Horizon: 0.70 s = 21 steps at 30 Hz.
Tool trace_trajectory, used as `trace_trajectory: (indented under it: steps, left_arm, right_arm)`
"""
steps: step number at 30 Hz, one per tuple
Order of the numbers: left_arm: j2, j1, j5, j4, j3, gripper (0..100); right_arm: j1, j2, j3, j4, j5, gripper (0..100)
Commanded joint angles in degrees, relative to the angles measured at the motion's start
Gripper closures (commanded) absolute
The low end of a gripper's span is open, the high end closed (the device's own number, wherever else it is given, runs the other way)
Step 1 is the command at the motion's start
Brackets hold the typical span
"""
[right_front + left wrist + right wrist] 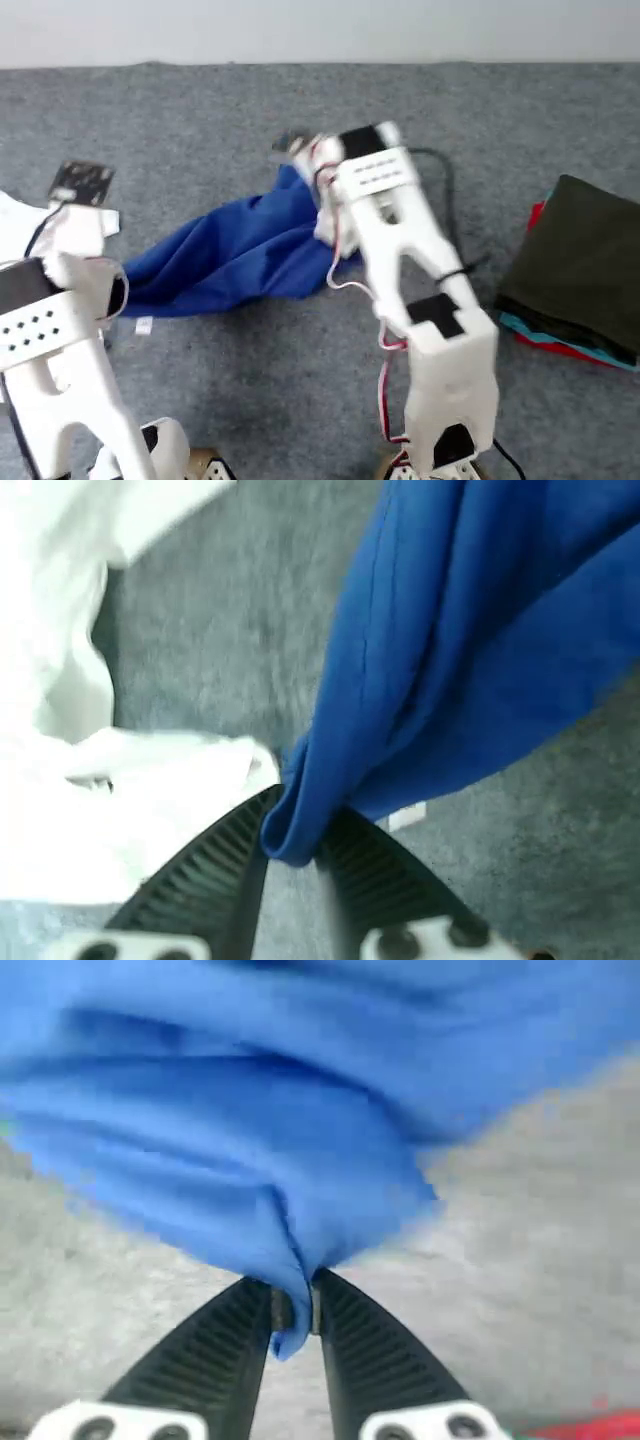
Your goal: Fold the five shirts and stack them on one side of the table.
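high view has the left gripper (295, 828) pinching one end of the blue shirt (450, 650), the right gripper (294, 1302) clamping its far end, left of the folded stack (575, 265).

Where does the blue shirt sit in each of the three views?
High view: blue cloth shirt stretched between both arms.
Left wrist view: its bunched edge pinched in the left claw, beside white cloth.
Right wrist view: a fold pinched in the right claw.
Shared landmark: grey carpet-like table surface.

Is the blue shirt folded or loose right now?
Not folded: the blue shirt is bunched, stretched between the left gripper and right gripper, both shut on its fabric.
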Motion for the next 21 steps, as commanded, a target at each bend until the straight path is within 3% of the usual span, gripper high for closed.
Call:
trace_trajectory:
  steps: [1,11,21]
  left_arm:
    - [-1.4,5.7,3.3,0.4,-7.2,99]
    - [-1.4,12.7,5.6,-7.0,-26.9,99]
    - [-1.3,13.0,5.2,-12.7,-44.7,99]
  right_arm:
    - [4.9,-13.1,-7.0,1.7,0.4,98.9]
    - [9.4,-29.8,-24.3,0.5,0.4,98.9]
    - [16.0,-34.2,-38.4,-5.5,0.4,98.9]
